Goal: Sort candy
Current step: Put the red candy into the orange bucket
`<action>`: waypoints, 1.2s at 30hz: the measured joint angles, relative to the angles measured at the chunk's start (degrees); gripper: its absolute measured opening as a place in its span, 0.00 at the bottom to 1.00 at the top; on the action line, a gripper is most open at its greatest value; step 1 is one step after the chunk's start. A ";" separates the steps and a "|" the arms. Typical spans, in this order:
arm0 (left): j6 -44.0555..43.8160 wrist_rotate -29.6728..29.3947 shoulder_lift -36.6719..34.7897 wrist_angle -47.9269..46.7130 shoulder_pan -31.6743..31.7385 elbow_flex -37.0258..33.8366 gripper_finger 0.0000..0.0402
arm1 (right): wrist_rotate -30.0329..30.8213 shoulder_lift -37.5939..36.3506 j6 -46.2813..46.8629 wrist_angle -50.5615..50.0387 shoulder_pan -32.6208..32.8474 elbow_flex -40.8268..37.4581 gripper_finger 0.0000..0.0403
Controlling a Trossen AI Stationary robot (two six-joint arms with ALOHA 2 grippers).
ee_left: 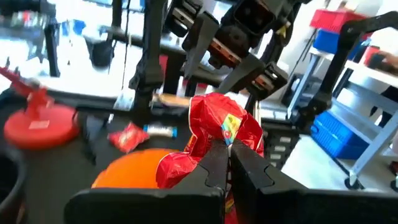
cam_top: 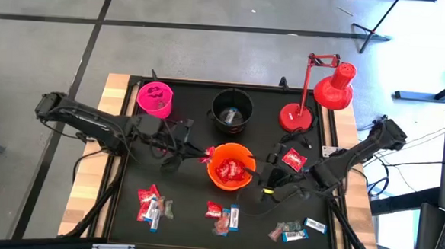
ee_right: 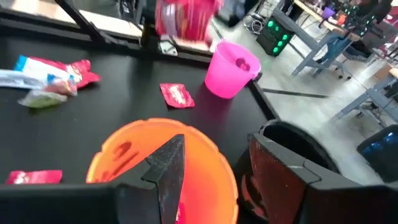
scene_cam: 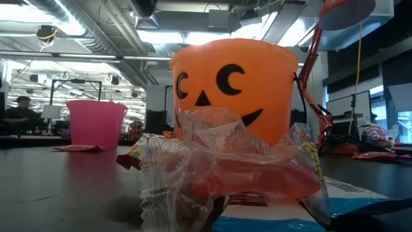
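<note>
Left gripper (ee_left: 227,155) fingers grip a red packet (ee_left: 214,127) beside the orange bucket (cam_top: 232,168); right gripper (ee_right: 214,165) fingers spread apart.

From my station I see a grey tiled floor (cam_top: 212,32) around the black table (cam_top: 188,191), with stand legs (cam_top: 372,29) across it. Beyond, an open hall with ceiling strip lights (scene_cam: 64,13), desks (ee_right: 323,25) and blue bins (ee_left: 339,130) on a rack.
</note>
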 joint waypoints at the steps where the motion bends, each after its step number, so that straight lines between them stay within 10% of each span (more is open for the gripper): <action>1: 0.71 0.04 1.17 2.22 -0.12 0.00 0.00 | 0.68 -0.02 -0.03 -1.78 0.52 1.59 0.44; 18: -1.06 -7.60 21.22 14.72 2.81 0.00 0.01 | 1.99 -4.84 6.13 -5.70 7.66 0.89 0.44; 28: -2.86 -0.70 22.95 14.62 4.79 0.07 0.26 | 2.27 -4.82 7.48 -5.82 7.60 0.02 0.44; 36: -1.07 -3.51 11.73 -11.03 5.05 6.45 0.33 | 2.27 -4.82 7.50 -6.19 7.60 0.02 0.44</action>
